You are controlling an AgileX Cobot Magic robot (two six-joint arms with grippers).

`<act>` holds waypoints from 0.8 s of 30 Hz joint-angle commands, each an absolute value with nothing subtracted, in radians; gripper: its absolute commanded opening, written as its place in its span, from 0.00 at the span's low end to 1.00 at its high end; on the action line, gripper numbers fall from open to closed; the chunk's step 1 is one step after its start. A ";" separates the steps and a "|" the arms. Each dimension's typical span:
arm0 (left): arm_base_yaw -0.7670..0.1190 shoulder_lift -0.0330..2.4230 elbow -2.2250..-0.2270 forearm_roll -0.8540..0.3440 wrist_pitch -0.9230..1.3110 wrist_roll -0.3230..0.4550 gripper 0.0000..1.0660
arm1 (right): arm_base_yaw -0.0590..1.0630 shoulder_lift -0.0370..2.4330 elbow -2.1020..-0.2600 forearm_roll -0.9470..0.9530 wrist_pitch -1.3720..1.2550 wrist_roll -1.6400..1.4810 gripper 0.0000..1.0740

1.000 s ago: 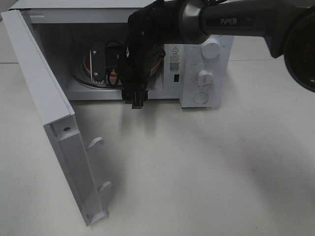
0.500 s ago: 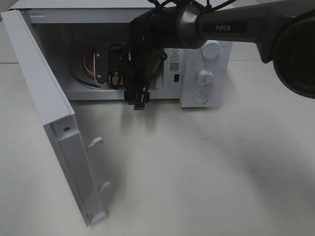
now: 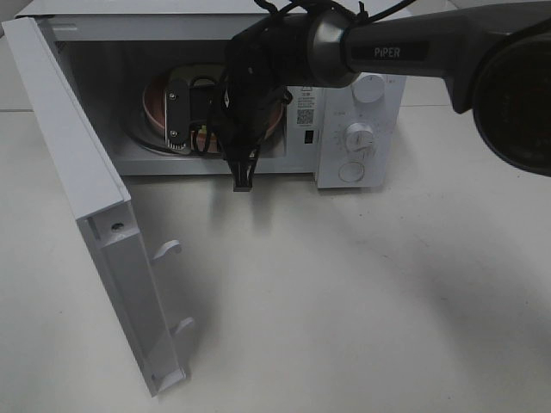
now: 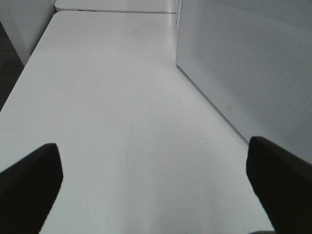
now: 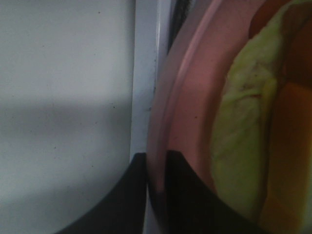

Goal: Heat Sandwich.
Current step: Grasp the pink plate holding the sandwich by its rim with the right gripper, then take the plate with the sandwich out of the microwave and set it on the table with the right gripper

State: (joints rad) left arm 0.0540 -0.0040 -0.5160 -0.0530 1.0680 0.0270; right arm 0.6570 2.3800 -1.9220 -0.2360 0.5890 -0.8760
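Right claw (image 5: 156,195) pinches the pink plate's (image 5: 180,122) rim inside the microwave (image 3: 362,129); sandwich (image 5: 243,136) shows pale yellow-green filling

Spreads pale and matte across the exterior high view: a white tabletop (image 3: 362,301), faintly scuffed, meeting a second white slab along a seam at 12 o'clock. Carries soft grey shadows toward 3 o'clock and beneath centre. Lit evenly from above, without glare. Shows, in the left wrist view, a dark floor strip (image 4: 9,73) beyond the table edge.
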 commanded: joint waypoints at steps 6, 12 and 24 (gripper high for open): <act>0.057 -0.012 -0.515 -0.061 1.068 0.023 0.92 | 0.649 2.385 -1.918 -0.225 0.654 -0.838 0.00; 0.057 -0.012 -0.515 -0.061 1.068 0.023 0.92 | 0.653 2.383 -1.918 -0.212 0.664 -0.859 0.00; 0.057 -0.012 -0.515 -0.061 1.068 0.023 0.92 | 0.656 2.378 -1.918 -0.149 0.705 -1.004 0.00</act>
